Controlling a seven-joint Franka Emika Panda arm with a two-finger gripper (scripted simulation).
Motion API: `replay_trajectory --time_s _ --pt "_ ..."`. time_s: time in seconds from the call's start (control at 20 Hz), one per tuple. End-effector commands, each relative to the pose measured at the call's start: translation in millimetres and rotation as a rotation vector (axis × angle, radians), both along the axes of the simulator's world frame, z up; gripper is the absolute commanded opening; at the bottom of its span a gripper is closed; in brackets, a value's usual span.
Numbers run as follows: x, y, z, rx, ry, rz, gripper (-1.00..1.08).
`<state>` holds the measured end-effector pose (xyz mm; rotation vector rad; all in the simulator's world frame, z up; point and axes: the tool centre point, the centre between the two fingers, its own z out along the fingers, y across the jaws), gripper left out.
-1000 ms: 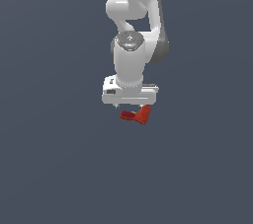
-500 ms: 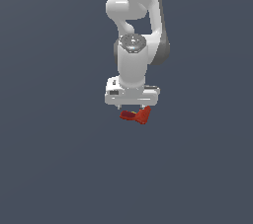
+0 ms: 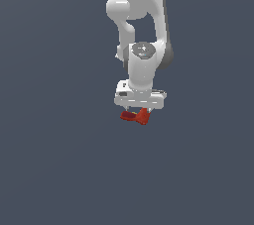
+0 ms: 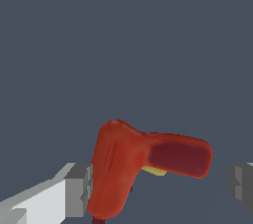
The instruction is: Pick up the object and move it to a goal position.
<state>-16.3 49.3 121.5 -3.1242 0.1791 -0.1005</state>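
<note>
The white arm (image 3: 144, 21) comes down from the upper edge of the exterior view and ends in a wrist pointing straight down over the flat grey table (image 3: 54, 159). Below it, the claw (image 3: 137, 112) sits right over the object (image 3: 135, 116), a small glossy red L-shaped piece that shows just under the claw's body.

In the wrist view the object (image 4: 138, 166) lies between the two fingers. The thick rounded end is touching or just beside one finger (image 4: 79, 188), while the darker, narrower arm reaches toward the other finger (image 4: 241, 182), which stands apart from it. So the claw is spread wide around the piece and has not yet closed on it. Whether the object rests on the table or is already lifted cannot be told, since no shadow or contact line shows.

The step in hand looks like the grasp. To do it well, the fingers should close across the thick end, where the body is fullest; squeezing the bend could let the piece swivel. A slow, centred close would keep it from being pushed sideways by the finger already near it.

Nothing else shows on the table, no goal marker is visible, and no obstacle stands in the way.
</note>
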Motion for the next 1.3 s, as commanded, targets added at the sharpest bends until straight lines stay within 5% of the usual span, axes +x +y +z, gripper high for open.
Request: replay_trajectory --time_s 0.0,0.75,1.25 --pt "-5.8 10.2 -11.6 0.0 -0.018 -0.032 1.08" --pt "-45.5 45.8 -60.8 -0.017 -0.155 -0.228 1.08" --pt "-55.4 49.3 -67.4 -0.023 -0.195 -0.272 1.08"
